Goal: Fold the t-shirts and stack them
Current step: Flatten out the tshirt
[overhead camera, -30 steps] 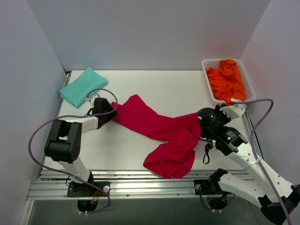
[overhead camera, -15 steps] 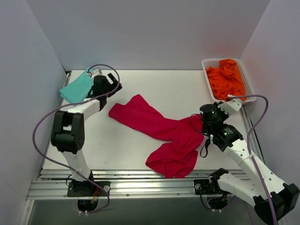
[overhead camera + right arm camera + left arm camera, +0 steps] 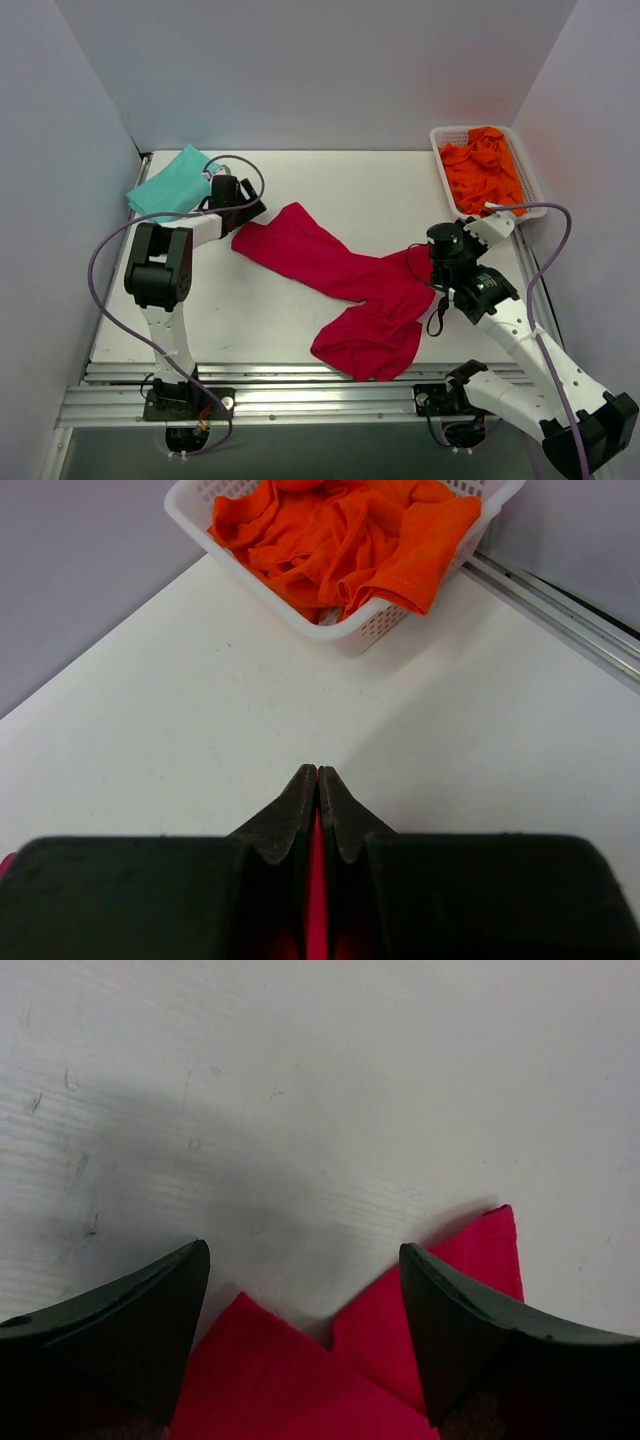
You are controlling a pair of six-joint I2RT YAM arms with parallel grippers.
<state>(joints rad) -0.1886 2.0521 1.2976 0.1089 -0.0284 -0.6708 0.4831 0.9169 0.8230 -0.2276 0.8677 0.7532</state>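
A crimson red t-shirt (image 3: 340, 275) lies crumpled across the middle of the table, from its left end by my left gripper down to the front edge. My left gripper (image 3: 245, 210) is open just above that left end; the red cloth (image 3: 300, 1380) shows between and below its fingers, not gripped. My right gripper (image 3: 432, 258) is shut on the shirt's right edge, with a thin strip of red cloth (image 3: 317, 910) between its fingers. A folded teal t-shirt (image 3: 172, 185) lies at the back left. Orange t-shirts (image 3: 480, 165) fill a basket at the back right.
The white basket (image 3: 447, 205) stands at the table's back right corner; it also shows in the right wrist view (image 3: 360, 635). A metal rail (image 3: 560, 615) runs along the table's right side. Side walls close in left and right.
My left gripper let go of the shirt's left end, swung back toward the teal shirt, then came back beside the red cloth, open. My right gripper pulled slightly right, still gripping.
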